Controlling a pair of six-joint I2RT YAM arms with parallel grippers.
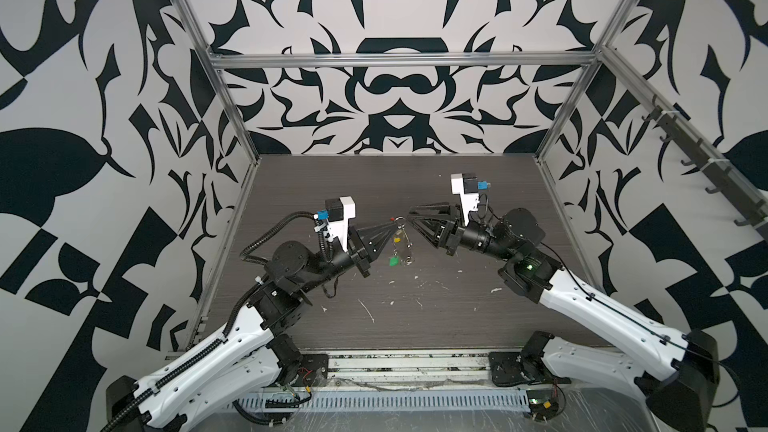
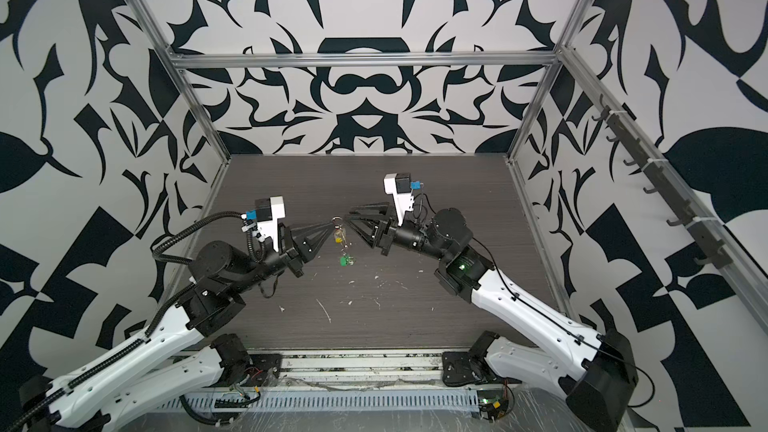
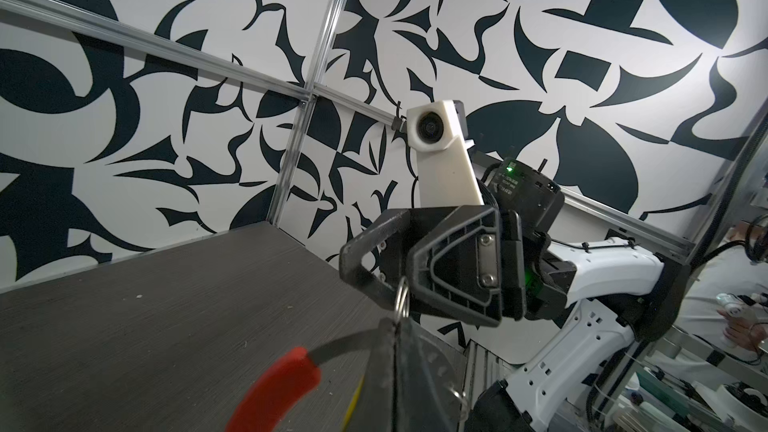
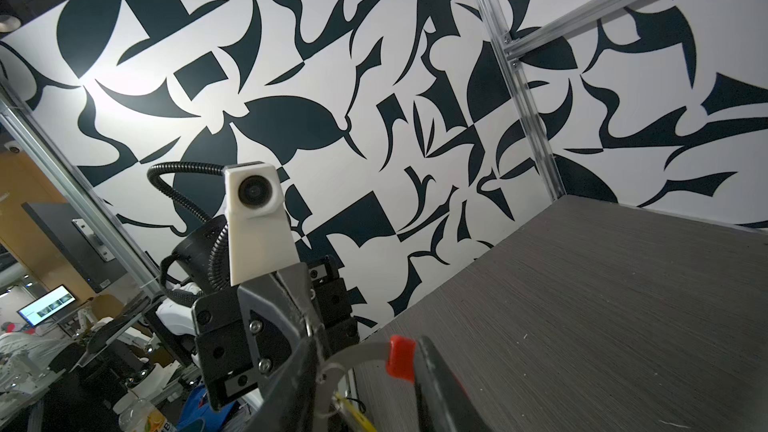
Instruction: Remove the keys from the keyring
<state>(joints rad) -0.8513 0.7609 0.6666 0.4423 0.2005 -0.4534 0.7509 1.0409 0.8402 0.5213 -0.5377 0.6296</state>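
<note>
Left end effector (image 1: 392,225) pinching keyring (image 1: 400,221), right end effector (image 1: 411,218) spread, just beside

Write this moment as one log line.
left claw: shut on thin silver wire keyring with red sleeve | right claw: open, beside it | green-capped silver key, yellow-capped silver key: on keyring

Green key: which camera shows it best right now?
Both top views: the green key shows whole and unblocked there, though small. Neither wrist view shows it; they catch the red sleeve instead.
</note>
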